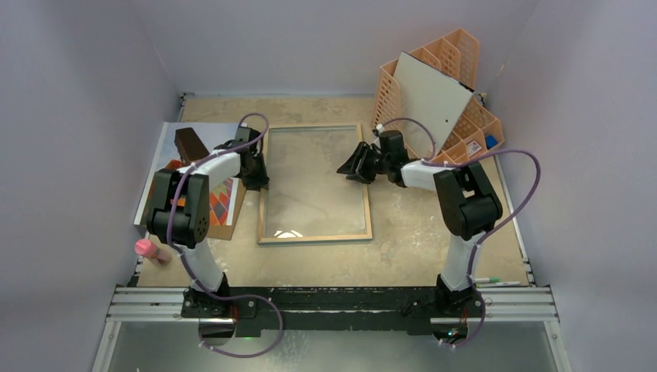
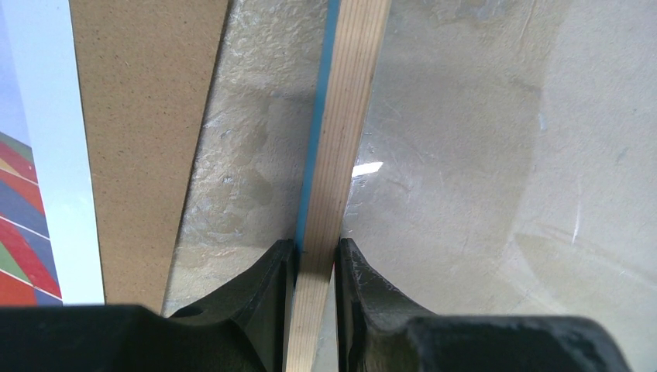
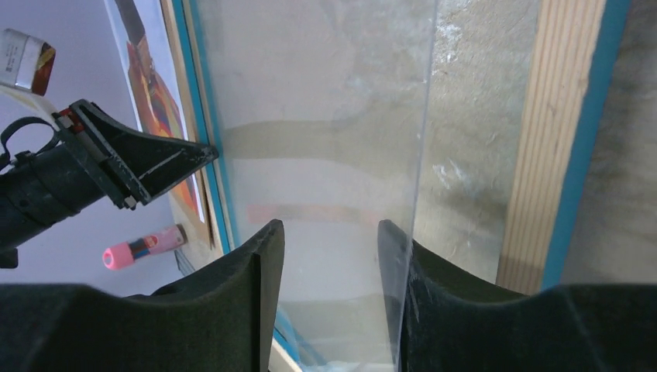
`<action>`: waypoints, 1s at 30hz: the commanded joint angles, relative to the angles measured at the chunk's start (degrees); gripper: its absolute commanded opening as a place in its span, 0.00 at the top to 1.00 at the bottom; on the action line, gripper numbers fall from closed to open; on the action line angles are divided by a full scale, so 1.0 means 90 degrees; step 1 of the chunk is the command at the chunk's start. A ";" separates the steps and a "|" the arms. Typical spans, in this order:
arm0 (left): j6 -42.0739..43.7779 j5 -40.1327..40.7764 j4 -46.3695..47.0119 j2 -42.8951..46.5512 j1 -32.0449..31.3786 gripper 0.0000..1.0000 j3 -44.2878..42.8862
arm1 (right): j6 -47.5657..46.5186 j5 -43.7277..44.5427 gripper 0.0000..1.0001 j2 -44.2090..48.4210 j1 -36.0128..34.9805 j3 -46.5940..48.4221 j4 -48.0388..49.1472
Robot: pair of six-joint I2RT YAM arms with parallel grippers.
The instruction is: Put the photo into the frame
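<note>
The frame (image 1: 314,237) lies flat in the middle of the table, wood-coloured back rim up. My left gripper (image 1: 256,174) is shut on its left rim; in the left wrist view the fingers (image 2: 316,248) pinch the wood strip (image 2: 349,116), blue front edge beside it. My right gripper (image 1: 347,167) hangs over the frame's right side with jaws open (image 3: 331,229). The clear glass pane (image 3: 325,116) runs between them, its edge along the right finger. The photo (image 1: 221,198) lies to the left on a brown backing, partly under my left arm; its coloured stripes (image 2: 23,217) show.
An orange lattice organiser (image 1: 457,85) stands at the back right with a grey-white board (image 1: 434,97) leaning on it. The brown hardboard backing (image 2: 139,116) lies just left of the frame. A pink bottle (image 1: 151,250) lies at the near left, a pen (image 1: 496,281) at the near right.
</note>
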State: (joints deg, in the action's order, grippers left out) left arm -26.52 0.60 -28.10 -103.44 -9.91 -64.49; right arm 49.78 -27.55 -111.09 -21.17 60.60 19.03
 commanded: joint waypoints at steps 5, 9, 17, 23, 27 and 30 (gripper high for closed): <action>-0.0104 0.0610 -0.0734 -0.0523 0.0037 0.81 0.0257 | -0.0598 0.1386 0.39 0.1263 0.0106 0.0200 -0.1722; -0.0139 0.0442 -0.0726 -0.0505 0.0037 0.79 0.0218 | -0.0687 0.2209 0.19 0.1728 0.0105 -0.0056 -0.2088; -0.0207 -0.0033 -0.0609 -0.0275 0.0037 0.67 0.0128 | -0.1127 0.2810 0.09 0.1979 0.0106 -0.0513 -0.2135; -0.0218 -0.0874 -0.0428 -0.0055 0.0044 0.50 0.0009 | -0.1299 0.2785 0.12 0.1762 0.0077 -0.0754 -0.1967; -0.0217 -0.1367 -0.0255 0.0074 0.0047 0.48 0.0011 | -0.1415 0.2564 0.13 0.1690 0.0067 -0.0867 -0.1872; -0.0244 -0.1688 -0.0074 0.0164 0.0047 0.47 0.0077 | -0.1463 0.2281 0.13 0.1594 0.0067 -0.0932 -0.1785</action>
State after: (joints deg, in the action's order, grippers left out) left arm -28.32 -7.57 -28.91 -103.46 -9.37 -65.01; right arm 38.52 -4.45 -96.29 -20.47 53.01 1.56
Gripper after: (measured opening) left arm 0.523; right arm 0.875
